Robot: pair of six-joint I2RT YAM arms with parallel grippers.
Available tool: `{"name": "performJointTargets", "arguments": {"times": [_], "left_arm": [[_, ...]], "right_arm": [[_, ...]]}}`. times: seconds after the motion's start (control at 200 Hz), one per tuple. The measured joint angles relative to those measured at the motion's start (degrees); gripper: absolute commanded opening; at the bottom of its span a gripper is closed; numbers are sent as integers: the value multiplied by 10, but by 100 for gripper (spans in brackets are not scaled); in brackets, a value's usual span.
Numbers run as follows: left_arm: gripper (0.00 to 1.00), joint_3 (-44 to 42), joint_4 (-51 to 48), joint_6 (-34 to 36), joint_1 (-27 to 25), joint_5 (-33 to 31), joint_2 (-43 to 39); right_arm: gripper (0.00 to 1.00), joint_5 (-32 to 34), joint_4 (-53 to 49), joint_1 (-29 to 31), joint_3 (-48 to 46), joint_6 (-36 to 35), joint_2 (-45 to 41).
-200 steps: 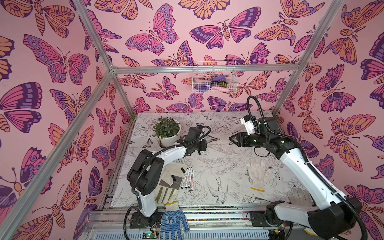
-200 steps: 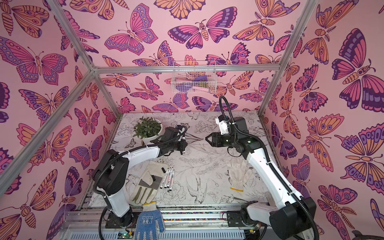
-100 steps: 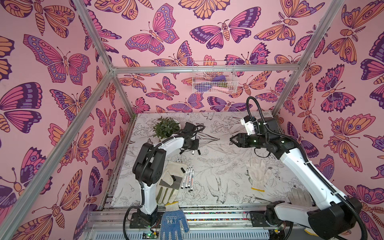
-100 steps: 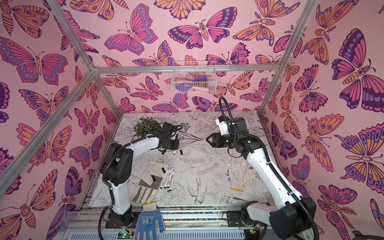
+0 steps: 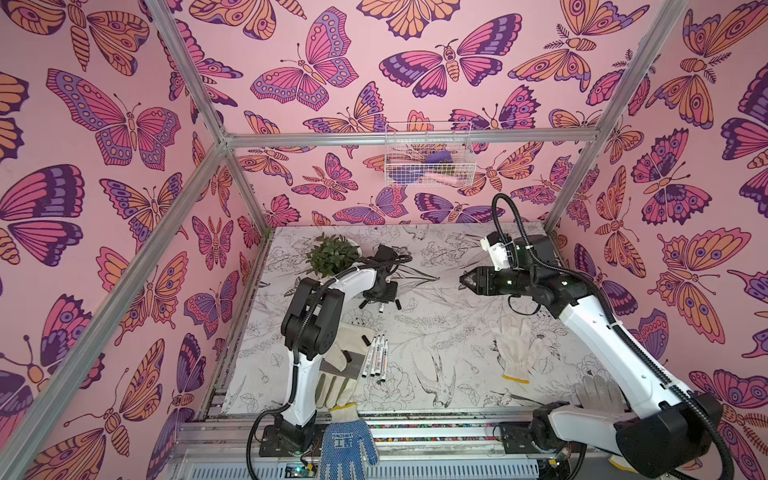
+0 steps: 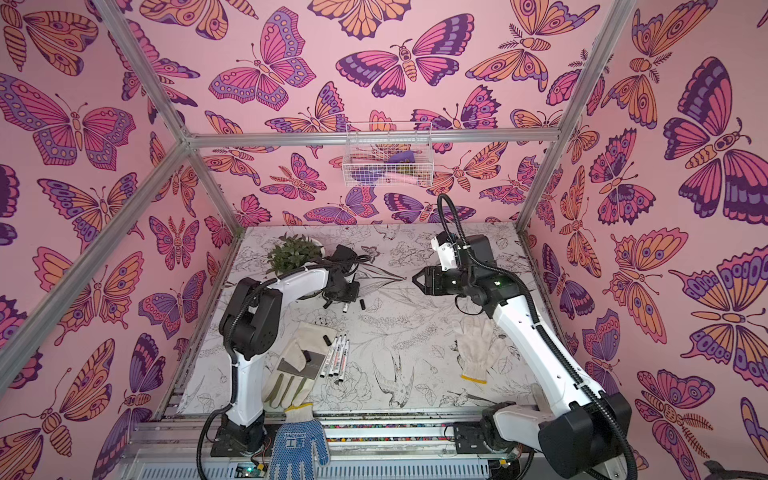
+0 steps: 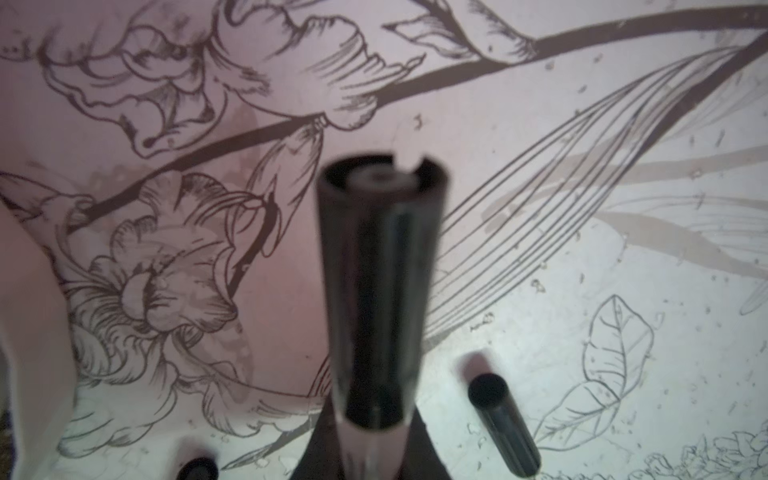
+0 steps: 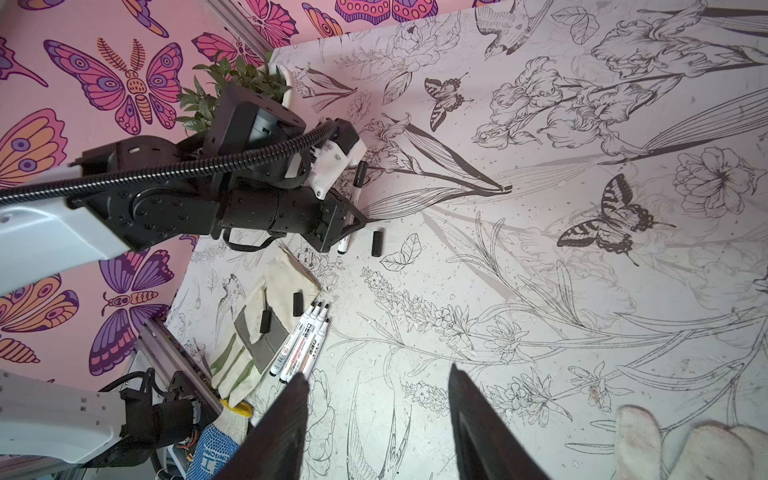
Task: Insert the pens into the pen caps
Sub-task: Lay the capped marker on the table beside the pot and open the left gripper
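My left gripper [image 5: 380,296] [image 7: 374,457] is shut on a white pen wearing a black cap [image 7: 378,291], held low over the mat near the plant; the pen [image 8: 356,191] runs through the jaws. Two loose pen caps lie right beside it. Three uncapped pens [image 5: 376,357] [image 6: 338,355] [image 8: 303,340] lie side by side at the edge of a tan work glove [image 5: 336,374], which carries two more caps [image 5: 365,339] [image 8: 266,321]. My right gripper [image 5: 461,282] [image 6: 414,280] [image 8: 377,374] hovers open and empty above mid-table.
A potted plant [image 5: 332,257] stands just behind the left gripper. A white knit glove [image 5: 513,349] lies under the right arm, another [image 5: 598,392] at the front right. A blue glove [image 5: 347,444] hangs over the front rail. A wire basket [image 5: 428,158] hangs on the back wall.
My left gripper has swung left and down toward the mat with the pen, and its arm has leaned forward. The right gripper stays in place, its jaws slightly narrower.
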Motion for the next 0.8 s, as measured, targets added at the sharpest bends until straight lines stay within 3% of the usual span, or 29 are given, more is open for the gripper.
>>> {"name": "performJointTargets", "arguments": {"times": [0.045,0.336,0.646,0.796], "left_arm": [[16,8,-4,0,0,-5,5],[25,29,-13,-7,3,-14,19],[27,40,-13,-11,7,-21,25],[34,40,-13,-11,7,-20,25]], "right_arm": [[55,0,0,0,0,0,0],[55,12,-10,0,-1,-8,-2],[54,13,-17,0,-1,-15,-4],[55,13,-18,0,-1,-15,-4]]}}
